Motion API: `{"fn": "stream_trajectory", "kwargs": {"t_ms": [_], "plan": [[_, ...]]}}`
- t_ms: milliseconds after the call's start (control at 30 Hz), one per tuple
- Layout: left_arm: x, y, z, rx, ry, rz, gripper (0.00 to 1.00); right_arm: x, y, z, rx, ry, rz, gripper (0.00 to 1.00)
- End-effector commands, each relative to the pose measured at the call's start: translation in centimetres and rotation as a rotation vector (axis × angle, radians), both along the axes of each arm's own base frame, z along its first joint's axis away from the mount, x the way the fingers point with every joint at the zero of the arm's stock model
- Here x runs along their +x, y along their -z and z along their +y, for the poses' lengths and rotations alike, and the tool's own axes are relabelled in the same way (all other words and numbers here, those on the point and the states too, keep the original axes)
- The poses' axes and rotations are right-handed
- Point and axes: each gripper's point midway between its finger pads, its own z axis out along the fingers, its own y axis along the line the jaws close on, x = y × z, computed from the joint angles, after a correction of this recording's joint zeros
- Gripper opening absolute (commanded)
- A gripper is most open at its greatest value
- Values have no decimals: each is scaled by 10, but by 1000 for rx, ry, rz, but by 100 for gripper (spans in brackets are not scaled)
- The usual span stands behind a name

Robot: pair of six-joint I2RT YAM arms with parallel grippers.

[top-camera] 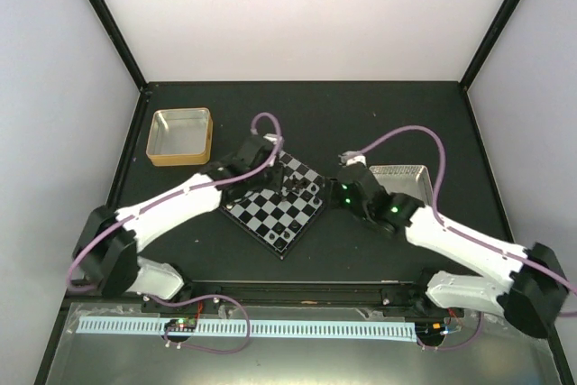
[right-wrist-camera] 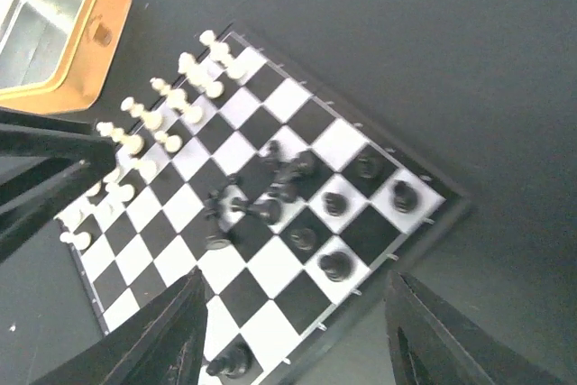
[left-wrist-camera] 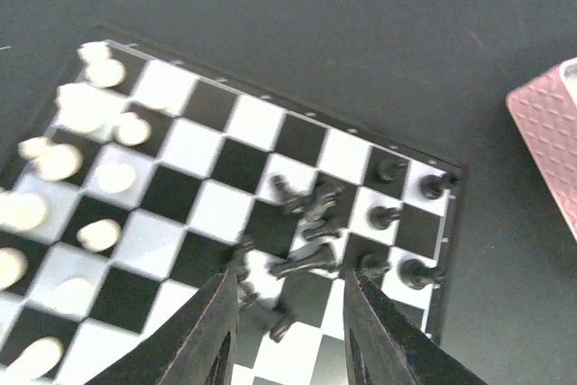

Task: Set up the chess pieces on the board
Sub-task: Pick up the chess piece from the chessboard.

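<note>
Left arm (top-camera: pixel 180 196) runs from your near-left base up to the far-left side of the board (top-camera: pixel 270 218), wrist bent downward. The left gripper (left-wrist-camera: pixel 290 284) hangs low over the squares with its jaws apart and nothing clamped. Past its fingers (left-wrist-camera: pixel 212 340) you look onto a heap of black pieces (left-wrist-camera: pixel 306 223) lying toppled on the middle squares. Right arm (top-camera: pixel 460 250) comes in from near right, elbow low. The right gripper (right-wrist-camera: pixel 297 281) sits just off the board's right corner, jaws wide apart, holding nothing.

The board lies corner-on to you, mid-table. You have open dark table (top-camera: pixel 379 114) behind it and a strip in front. The two arms close in on its left and right sides. Pale walls rise along both side edges and the back of the table.

White pieces (right-wrist-camera: pixel 153 119) stand in roughly two rows along the board edge nearest the gold tray (top-camera: pixel 180 137). Some black ones stand upright on squares by the opposite edge.

The gold tray sits far left, well apart from the board, and only its shiny floor shows. The pink tray (left-wrist-camera: pixel 550 132) lies near the board's right side, partly behind the right arm. You cannot tell its contents.
</note>
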Motion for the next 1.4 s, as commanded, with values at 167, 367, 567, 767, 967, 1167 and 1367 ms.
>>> {"fn": "stream_trajectory", "kwargs": {"t_ms": [167,367,567,767,967,1167,1367], "plan": [[-17,-86,97,-167,-262,-292,43,18,39,89,-147,-288,145,55],[-41,-130,140,-219,-337,-490,60,17,72,128,-242,-368,217,54],[-56,-136,153,-248,-351,-515,65,24,96,138,-303,-349,264,45],[-56,-134,150,-253,-338,-514,66,33,112,142,-358,-325,276,42],[-55,-128,147,-249,-329,-497,67,32,125,140,-382,-324,301,39],[-54,-125,145,-255,-325,-484,67,34,130,136,-410,-313,300,38],[-53,-123,143,-253,-322,-477,67,37,135,136,-431,-313,293,36]]}}
